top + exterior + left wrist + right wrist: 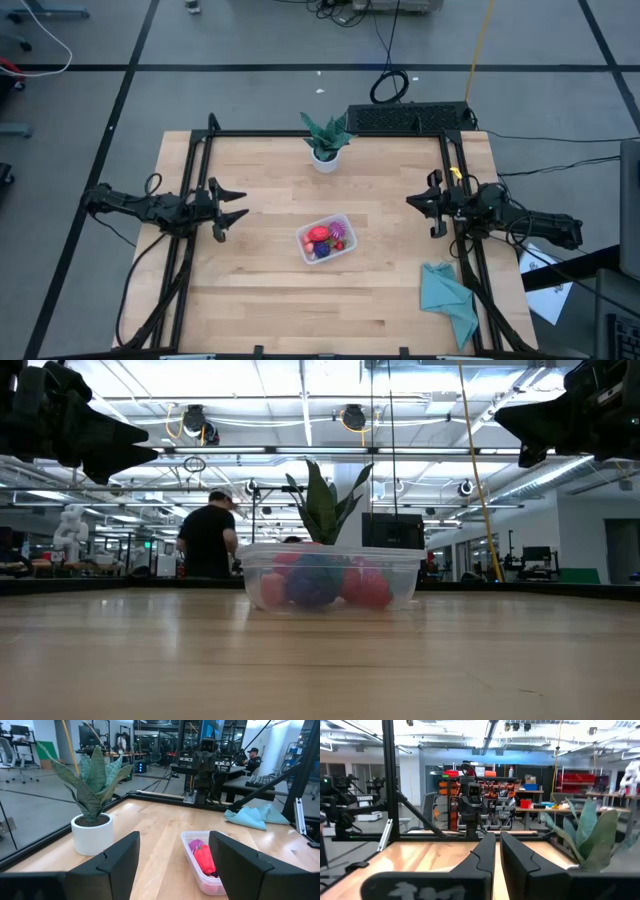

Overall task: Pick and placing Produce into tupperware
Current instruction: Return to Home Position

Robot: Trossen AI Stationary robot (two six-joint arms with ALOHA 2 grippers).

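The tupperware (301, 243), holding the produce (320, 236), lies slightly askew, long axis left-right.

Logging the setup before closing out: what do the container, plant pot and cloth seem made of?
Container: clear, slightly frosted plastic; fruit shows through. Plant pot: white, matte, ceramic or plastic, cannot tell. Cloth: soft teal fabric, lying crumpled in folds.

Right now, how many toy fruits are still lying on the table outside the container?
0. All fruits in view lie inside the clear container near the middle of the table; none shows outside it, though the cloth could hide one.
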